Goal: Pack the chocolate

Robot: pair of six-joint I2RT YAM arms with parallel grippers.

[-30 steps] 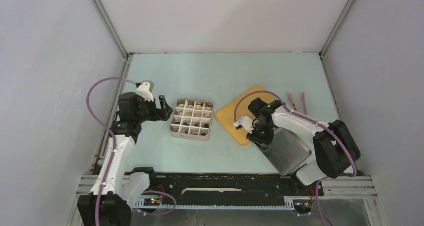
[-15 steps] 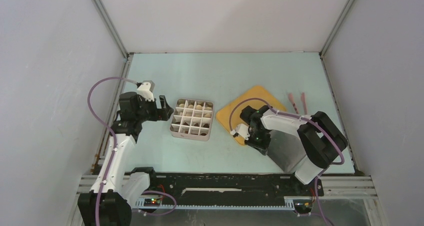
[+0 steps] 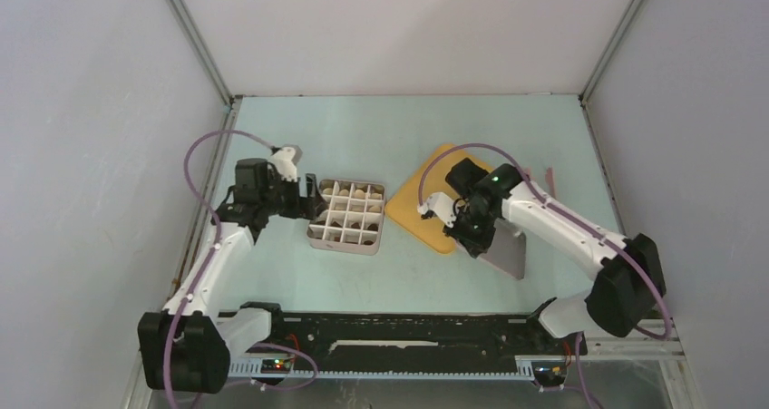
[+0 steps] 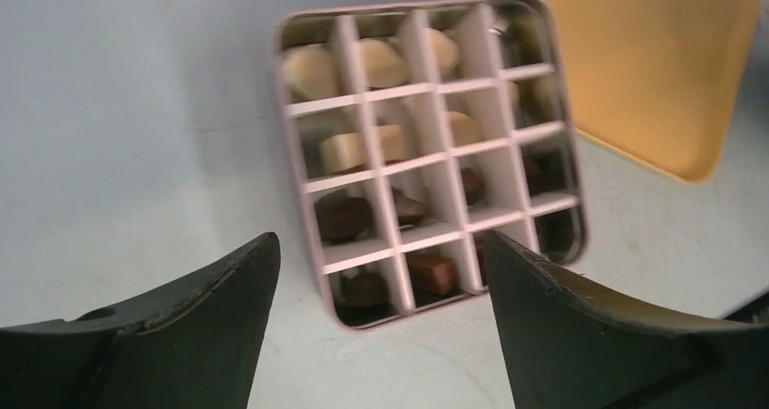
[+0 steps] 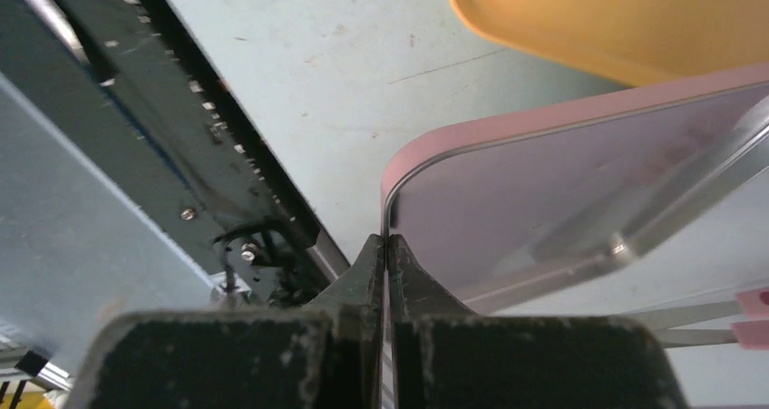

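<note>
Now your right gripper (image 5: 387,242) is pinching the rim of the lid (image 5: 544,182), jaws almost touching, beside the tray (image 3: 413,211). Your left gripper (image 3: 314,200) is hovering wide open just left of the box (image 3: 346,242), where the chocolate (image 4: 345,151) is sitting in cells.

Left of table (image 3: 381,128) centre, divided box (image 3: 348,215), chocolate pieces (image 4: 313,69) in its cells, flat tray (image 3: 419,211) just beside at 3 o'clock, lid (image 3: 510,253) at the tray's 4 o'clock (tilted), tongs (image 3: 549,179) at the lid's 1 o'clock.
</note>
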